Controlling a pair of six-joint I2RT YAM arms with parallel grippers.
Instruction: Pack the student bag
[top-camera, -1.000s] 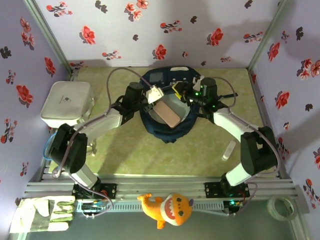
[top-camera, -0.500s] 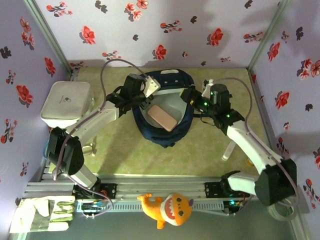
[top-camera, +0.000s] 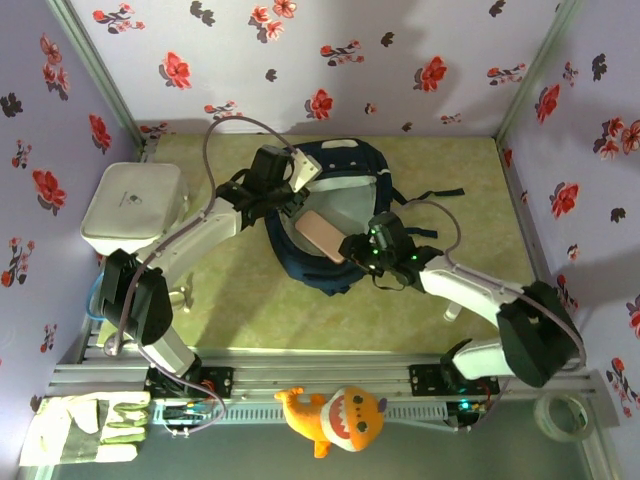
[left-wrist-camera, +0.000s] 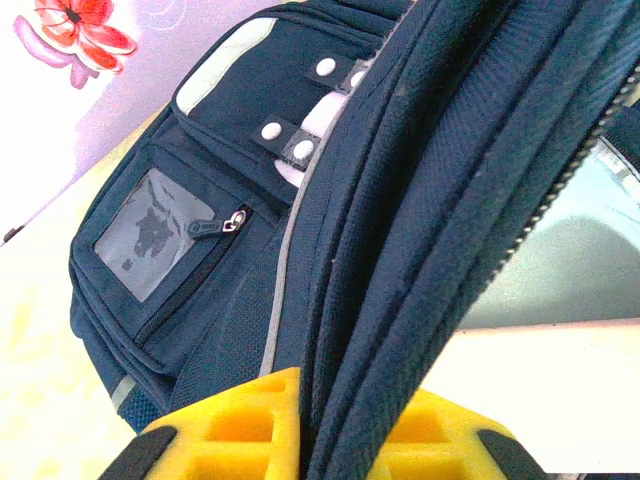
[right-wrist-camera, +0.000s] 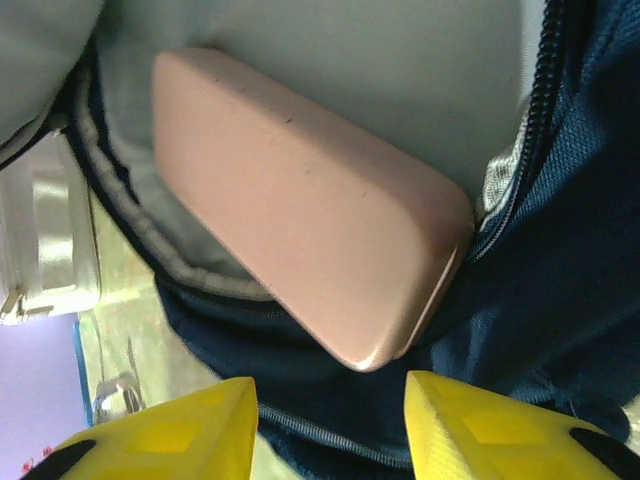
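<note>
Now | left gripper (left-wrist-camera: 305, 440) is pinching the student bag (top-camera: 335, 158) rim mid-table, holding its mouth open | right gripper (right-wrist-camera: 330, 425) is hovering, fingers apart, empty, at the pink case (right-wrist-camera: 300, 240) | tip: push squarely inward, clearing the zipper.

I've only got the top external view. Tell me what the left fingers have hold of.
Observer: The left fingers are clamped on the bag, with a fold of its zippered rim pinched between them.
Operator: Now give me the right fingers.
Observer: The right fingers stand apart with nothing between them, just short of the corner of the pink case that pokes out over the bag's edge.
</note>
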